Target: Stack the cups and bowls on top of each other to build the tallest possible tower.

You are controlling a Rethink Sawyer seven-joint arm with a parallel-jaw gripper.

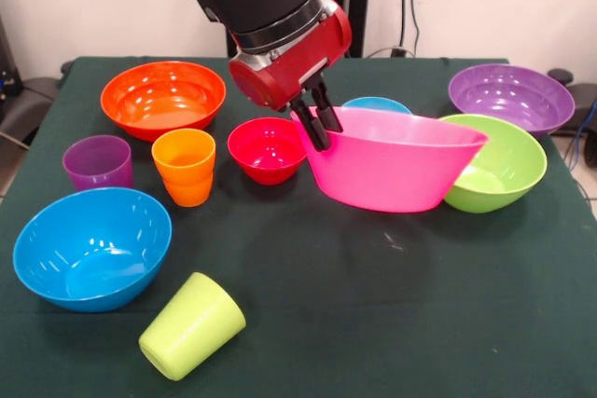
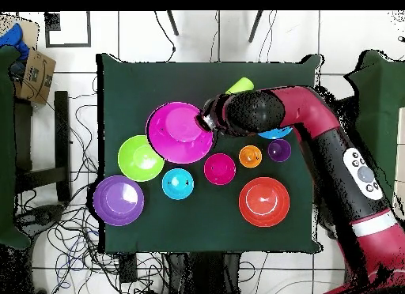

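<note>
Gripper (image 1: 314, 124) pinches the left rim of the big pink bowl (image 1: 392, 167) at frame centre, tilting it off the surface (image 1: 308, 267), apparently so it can be carried to a stack; small red bowl (image 1: 267, 148) sits just left.

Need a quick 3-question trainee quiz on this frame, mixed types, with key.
1. True or false: the gripper is shut on the rim of the pink bowl.
2. Which cup lies on its side? A) purple cup B) orange cup C) green cup
3. Fill in: the pink bowl is tilted, and its far side hangs in front of the ____ bowl.

Key: 1 true; 2 C; 3 green. Note: nothing is stacked yet; the red bowl, orange bowl, blue bowl and purple bowl each sit alone on the table.
</note>
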